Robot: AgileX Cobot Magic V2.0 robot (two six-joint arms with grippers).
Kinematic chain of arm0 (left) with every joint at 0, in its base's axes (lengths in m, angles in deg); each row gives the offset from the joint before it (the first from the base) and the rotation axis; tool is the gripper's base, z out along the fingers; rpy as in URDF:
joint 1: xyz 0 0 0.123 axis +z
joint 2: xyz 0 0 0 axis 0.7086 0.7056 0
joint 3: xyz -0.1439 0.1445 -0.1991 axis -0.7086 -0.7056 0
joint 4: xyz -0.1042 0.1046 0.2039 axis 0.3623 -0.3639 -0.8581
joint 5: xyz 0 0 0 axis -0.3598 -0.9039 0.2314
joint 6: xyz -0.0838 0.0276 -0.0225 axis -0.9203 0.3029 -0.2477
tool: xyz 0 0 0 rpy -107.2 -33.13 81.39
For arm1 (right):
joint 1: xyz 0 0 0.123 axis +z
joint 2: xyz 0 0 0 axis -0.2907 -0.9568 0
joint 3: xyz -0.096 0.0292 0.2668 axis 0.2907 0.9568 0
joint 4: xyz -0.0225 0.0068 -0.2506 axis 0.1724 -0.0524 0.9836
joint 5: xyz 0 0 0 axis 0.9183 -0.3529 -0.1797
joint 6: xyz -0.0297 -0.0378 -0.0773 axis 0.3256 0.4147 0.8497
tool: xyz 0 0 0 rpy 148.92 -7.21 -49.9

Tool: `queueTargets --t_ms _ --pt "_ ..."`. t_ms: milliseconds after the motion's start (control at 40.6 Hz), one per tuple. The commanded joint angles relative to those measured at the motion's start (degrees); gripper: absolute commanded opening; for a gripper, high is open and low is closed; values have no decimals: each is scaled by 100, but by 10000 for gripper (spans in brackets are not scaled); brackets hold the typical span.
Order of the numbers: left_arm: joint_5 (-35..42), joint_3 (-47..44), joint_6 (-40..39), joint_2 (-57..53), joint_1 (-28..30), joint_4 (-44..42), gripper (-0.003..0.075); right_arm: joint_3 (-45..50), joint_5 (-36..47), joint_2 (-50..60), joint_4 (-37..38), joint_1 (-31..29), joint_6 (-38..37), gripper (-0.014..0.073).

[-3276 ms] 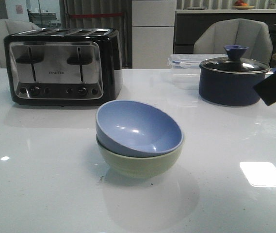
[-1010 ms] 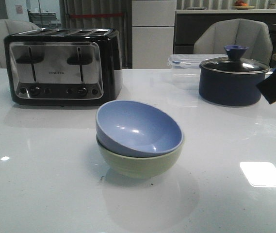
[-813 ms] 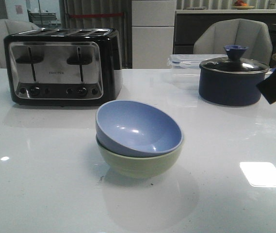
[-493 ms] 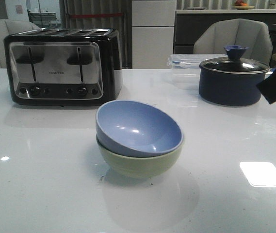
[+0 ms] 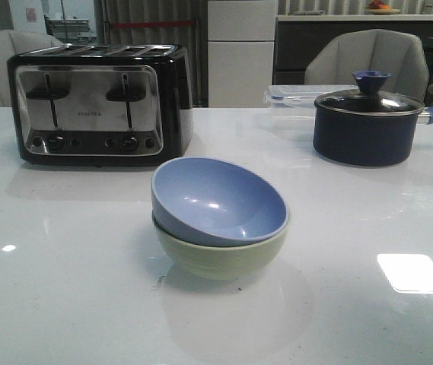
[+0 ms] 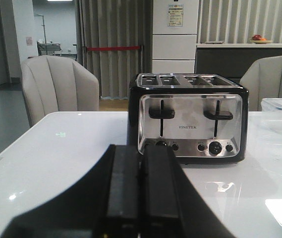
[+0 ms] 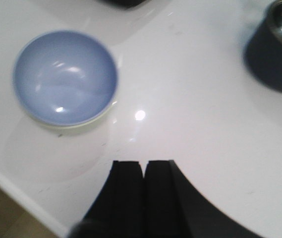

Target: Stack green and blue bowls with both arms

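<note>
The pale blue bowl [image 5: 218, 199] sits tilted inside the pale green bowl [image 5: 220, 257] in the middle of the white table. In the right wrist view the blue bowl [image 7: 64, 77] shows from above, with a thin rim of the green bowl [image 7: 71, 126] under it. My right gripper [image 7: 143, 163] is shut and empty, high above the table and apart from the bowls. My left gripper [image 6: 140, 148] is shut and empty, facing the toaster. Neither arm shows in the front view.
A black and steel toaster [image 5: 98, 103] stands at the back left, also in the left wrist view [image 6: 190, 116]. A dark navy saucepan [image 5: 364, 125] with a glass lid stands at the back right, also in the right wrist view [image 7: 274, 54]. A clear container [image 5: 300, 95] lies behind it.
The black part of the right arm at the right edge of the front view has gone out of view, uncovering the saucepan's handle. The bowls have not moved.
</note>
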Motion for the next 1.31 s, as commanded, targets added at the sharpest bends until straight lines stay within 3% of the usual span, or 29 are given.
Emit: queueTargets --t_ms 0,148,320,591,1059,1133,1281 --pt "530 -20 -47 -118 -46 52 93 291 808 811 62 -722 59 57" --pt "530 -20 -47 -118 -46 52 93 1157 1509 2037 56 -1682 59 57" --pt "530 -20 -47 -118 -46 52 93 2172 2019 3269 -46 -2258 59 57" --pt "530 -20 -47 -118 -46 52 93 3293 2933 3885 -136 -2199 59 57" --pt "530 -20 -47 -118 -46 52 93 3278 3032 3886 -212 -2019 39 57" --pt "530 -20 -47 -118 -46 52 93 3278 3107 3886 -130 -2019 -258 57" --pt "530 -20 -47 -118 -46 52 93 3278 3247 3886 933 -2019 -1672 57"
